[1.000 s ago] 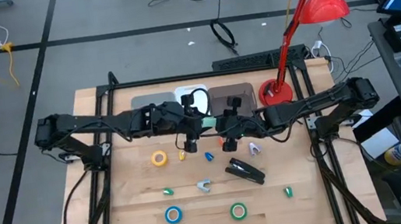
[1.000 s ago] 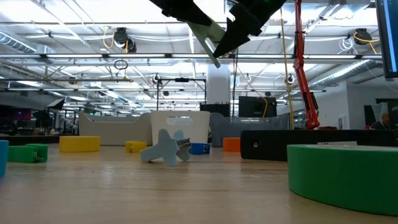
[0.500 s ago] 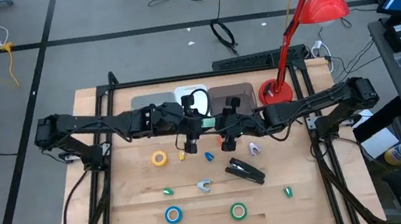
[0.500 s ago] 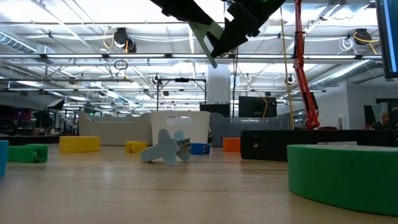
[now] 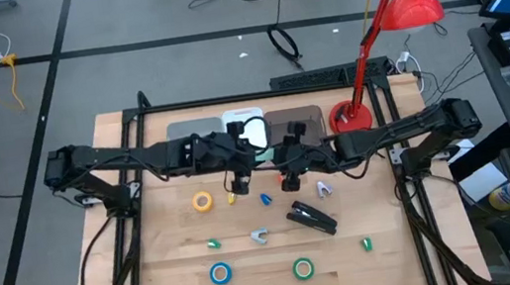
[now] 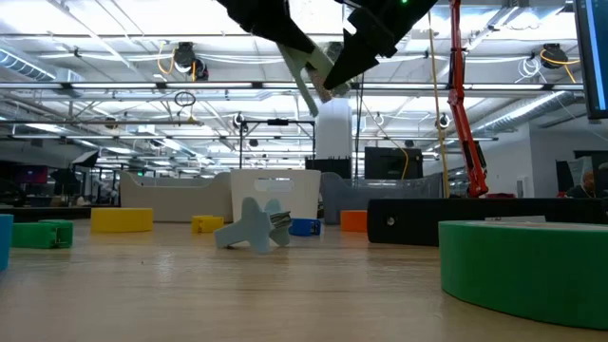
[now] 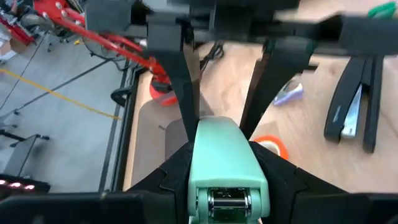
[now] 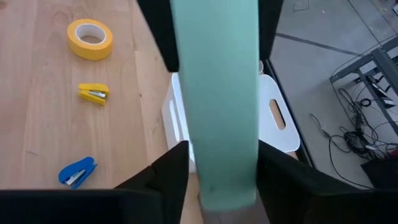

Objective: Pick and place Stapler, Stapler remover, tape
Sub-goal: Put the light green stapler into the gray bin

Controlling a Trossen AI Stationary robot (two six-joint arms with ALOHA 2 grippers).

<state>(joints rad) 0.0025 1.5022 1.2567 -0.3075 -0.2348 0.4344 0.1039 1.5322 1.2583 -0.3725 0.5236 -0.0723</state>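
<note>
A mint-green stapler (image 7: 222, 149) hangs high over the table's middle, between my two grippers. My left gripper (image 7: 222, 183) is shut on it. My right gripper (image 8: 214, 177) faces it from the other side, open, its fingers (image 7: 184, 74) on either side of the stapler's far end. The long black stapler (image 5: 313, 218) lies flat on the wood right of centre. A grey stapler remover (image 5: 260, 236) and a pale one (image 5: 324, 190) rest on the table. Yellow (image 5: 202, 202), blue (image 5: 219, 273), green (image 5: 303, 269) and orange (image 7: 272, 144) tape rolls lie flat. My left gripper pinches the mint-green stapler's two long sides (image 7: 198, 163) between its fingers, at the end nearest its wrist. The fingers lie along the stapler and slant downward from the table's left. The stapler is lifted clear, its free end (image 6: 323, 87) tilted down.
Small yellow (image 5: 231, 199), blue (image 5: 266, 200) and green (image 5: 213, 243) mini staplers lie among the rolls, another green one (image 5: 366, 243) near the right. Grey, white (image 5: 244, 124) and brown bins stand along the far edge beside a red lamp's base (image 5: 350, 117).
The mint-green stapler has tipped steeper in my left gripper, its free end swinging down as that wrist turned. My right arm has kept still.
</note>
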